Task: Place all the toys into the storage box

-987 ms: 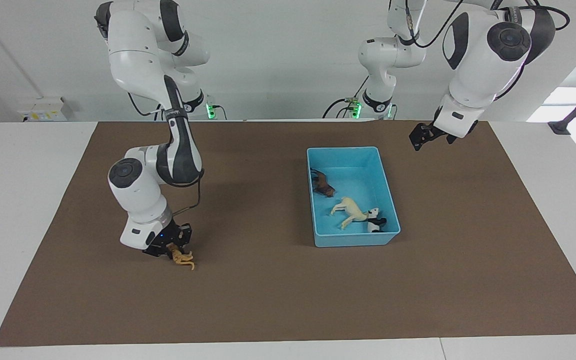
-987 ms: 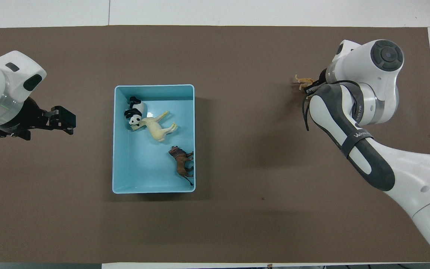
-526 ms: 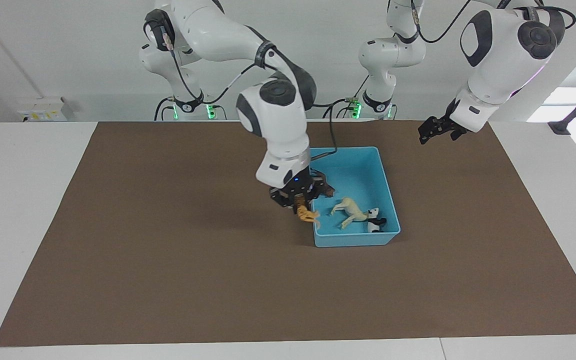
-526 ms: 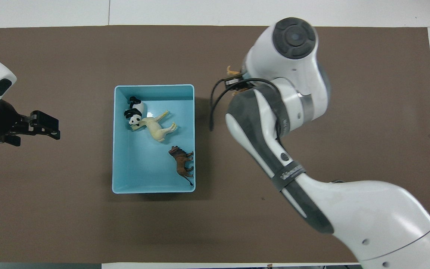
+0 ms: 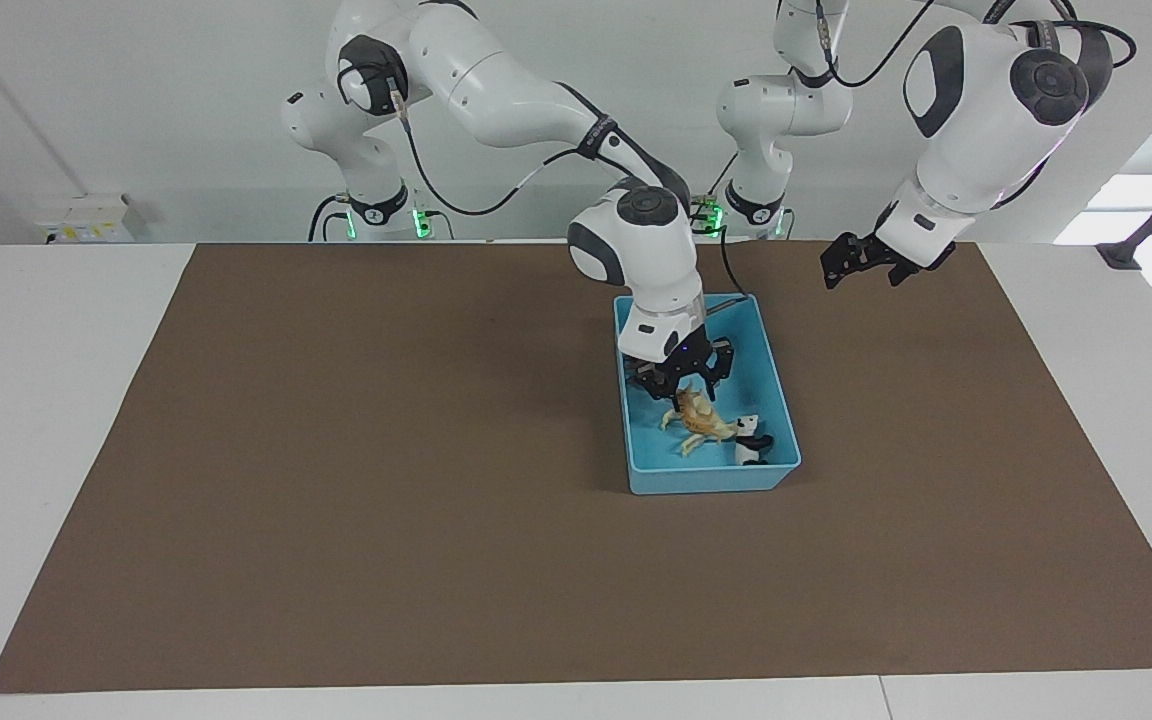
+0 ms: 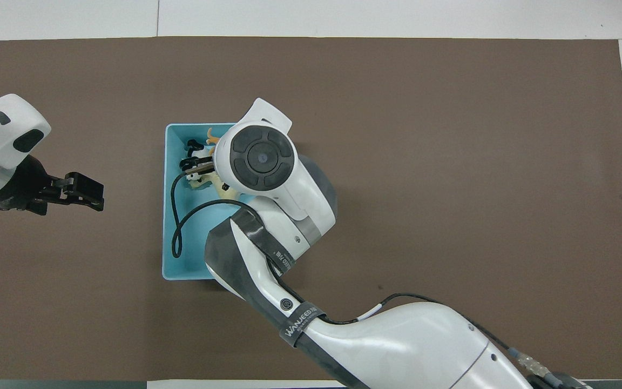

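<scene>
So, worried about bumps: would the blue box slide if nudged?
Probably slides: the storage box looks like thin plastic holding only small figurines, on a flat mat. Unlikely to tip: low walls, wide base. The right gripper hangs over it; the left gripper waits over bare mat.

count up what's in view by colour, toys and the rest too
cream-white horse: 1
black-and-white panda: 1
orange tiger: 1, right under the right hand, over the horse
light blue storage box: 1
robot hands: 2, the left hand waits away from the box
total: 6; any toy under the right arm is hidden
</scene>
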You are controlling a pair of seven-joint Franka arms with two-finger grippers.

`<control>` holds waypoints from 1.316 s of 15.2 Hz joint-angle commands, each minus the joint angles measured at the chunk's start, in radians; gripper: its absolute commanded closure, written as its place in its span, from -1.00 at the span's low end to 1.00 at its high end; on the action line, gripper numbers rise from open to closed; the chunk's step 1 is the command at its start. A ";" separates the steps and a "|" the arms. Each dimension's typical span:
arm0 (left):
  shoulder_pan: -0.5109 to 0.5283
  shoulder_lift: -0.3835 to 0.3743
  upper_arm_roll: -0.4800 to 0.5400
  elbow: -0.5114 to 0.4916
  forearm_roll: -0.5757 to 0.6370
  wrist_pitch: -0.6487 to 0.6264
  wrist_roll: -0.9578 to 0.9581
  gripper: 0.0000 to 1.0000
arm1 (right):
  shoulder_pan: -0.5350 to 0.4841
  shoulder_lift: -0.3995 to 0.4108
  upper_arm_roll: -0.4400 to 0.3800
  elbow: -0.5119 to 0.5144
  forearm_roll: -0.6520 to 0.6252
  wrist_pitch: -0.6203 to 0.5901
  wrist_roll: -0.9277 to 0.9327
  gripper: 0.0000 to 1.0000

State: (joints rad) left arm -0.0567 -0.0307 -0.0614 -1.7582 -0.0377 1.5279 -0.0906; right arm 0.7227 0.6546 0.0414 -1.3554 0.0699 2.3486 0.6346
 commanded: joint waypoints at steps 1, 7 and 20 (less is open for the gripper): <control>-0.028 -0.011 0.021 -0.001 -0.007 -0.014 0.019 -1.00 | 0.011 -0.052 -0.011 0.011 0.013 -0.093 0.088 -1.00; -0.038 -0.005 0.021 0.011 -0.007 0.026 0.015 -1.00 | -0.194 -0.236 -0.058 -0.004 0.011 -0.253 -0.023 -1.00; -0.008 -0.017 -0.015 0.011 -0.007 0.069 0.026 -1.00 | -0.707 -0.406 -0.106 -0.091 -0.016 -0.719 -0.687 -1.00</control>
State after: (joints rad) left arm -0.0720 -0.0349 -0.0698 -1.7348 -0.0377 1.5808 -0.0797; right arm -0.0010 0.3389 -0.0488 -1.3825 0.0710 1.7078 -0.1036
